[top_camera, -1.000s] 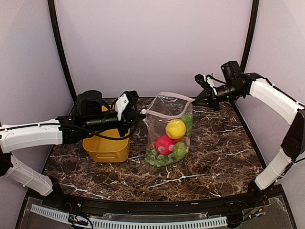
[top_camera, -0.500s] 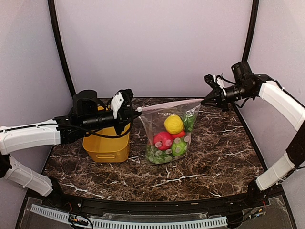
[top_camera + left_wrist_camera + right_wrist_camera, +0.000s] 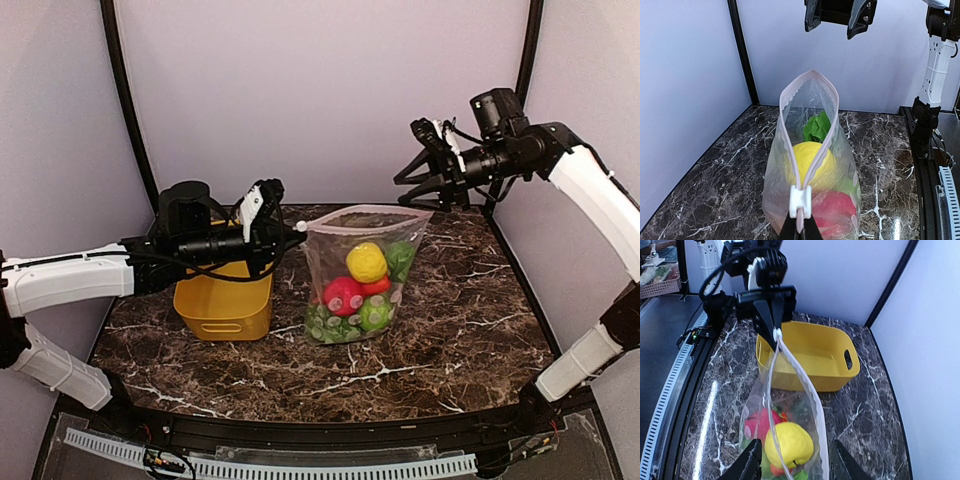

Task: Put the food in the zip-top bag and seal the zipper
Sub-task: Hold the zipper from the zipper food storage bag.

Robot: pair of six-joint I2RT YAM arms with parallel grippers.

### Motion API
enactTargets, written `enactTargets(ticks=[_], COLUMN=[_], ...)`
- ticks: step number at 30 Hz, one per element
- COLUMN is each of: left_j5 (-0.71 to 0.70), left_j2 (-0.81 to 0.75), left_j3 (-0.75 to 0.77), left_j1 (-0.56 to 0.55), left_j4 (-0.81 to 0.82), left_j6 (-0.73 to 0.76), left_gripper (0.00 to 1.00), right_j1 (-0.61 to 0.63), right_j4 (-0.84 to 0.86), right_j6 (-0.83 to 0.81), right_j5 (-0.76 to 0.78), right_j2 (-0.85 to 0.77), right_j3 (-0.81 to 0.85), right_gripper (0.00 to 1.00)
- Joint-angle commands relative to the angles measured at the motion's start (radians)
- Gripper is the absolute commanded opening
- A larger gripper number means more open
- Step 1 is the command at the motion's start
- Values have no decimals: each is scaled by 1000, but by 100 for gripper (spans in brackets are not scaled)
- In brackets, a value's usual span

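Pinching the zipper [image 3: 801, 201], left tool [image 3: 292, 232] holds zip-top bag [image 3: 340, 262] below right tool [image 3: 834, 31].

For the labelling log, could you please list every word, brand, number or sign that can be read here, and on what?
No text can be read in any view.
The zip-top bag bears only faint round marks, too small to show letters.
The yellow basket is plain as far as it shows.
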Motion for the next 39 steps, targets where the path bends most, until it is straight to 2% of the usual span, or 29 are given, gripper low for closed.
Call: enactTargets(ticks=[1,8,16,21,31,39], left_j5=[47,21,18,20,24,29], left_j2=[1,-19,-32,-31,-28,-18], left_j3=[35,31,19,21,23,26], left_j1=[5,5,2,1,1,1], left_j4=[23,-27,-55,-56,-52,-53], left_j6=[-14,21,46,49,48,45], left_gripper=[1,1,1,1,1,1], right_j1=[129,290,396,421,438,439], right_j4=[-1,-36,-40,-53,-61,-59], right_j6=[75,78,81,76,68,78], right_j5=[74,153,224,260,329,346], right_j2=[95,273,387,420,436,453], right_j3=[110,286,375,409,406,416], right_gripper=[44,44,43,40,24,17])
